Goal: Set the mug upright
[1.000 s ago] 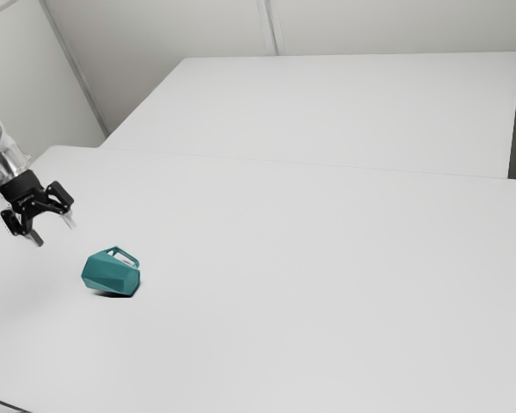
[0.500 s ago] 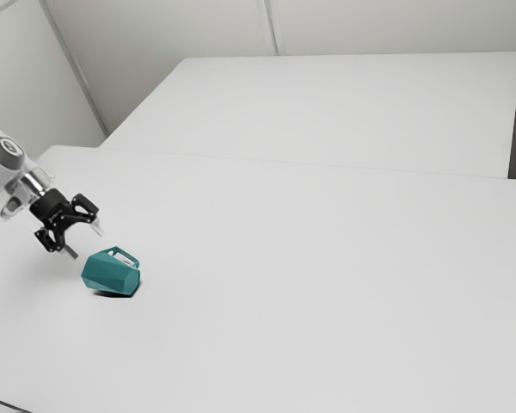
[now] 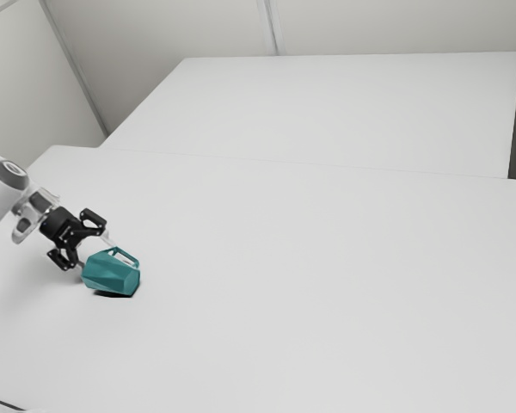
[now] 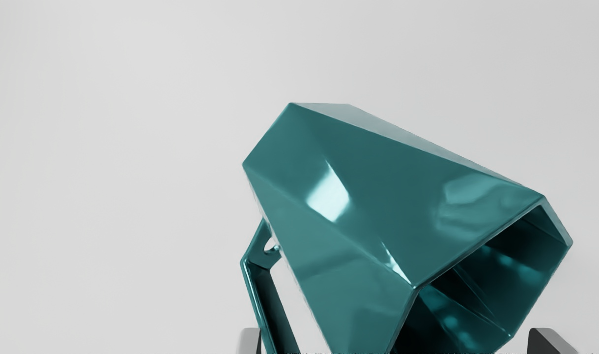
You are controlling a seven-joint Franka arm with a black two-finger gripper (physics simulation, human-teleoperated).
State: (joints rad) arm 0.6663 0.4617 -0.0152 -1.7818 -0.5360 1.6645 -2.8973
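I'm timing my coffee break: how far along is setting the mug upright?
Reached: the pincer is at the mouth end of the mug. In hand: the grasp, fingers apart and not yet gripping. Left: grip, turn upright, release; the mug lies on its side on the table.

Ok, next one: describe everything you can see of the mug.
The mug is teal and glossy, perhaps glazed ceramic, with flat angular facets and an angular handle on one side. It lies on its side on the white table, not upright, its open mouth facing the gripper. The dark inside shows reflections. The fingers stand apart about the mouth end and handle; whether either touches, I can't tell.
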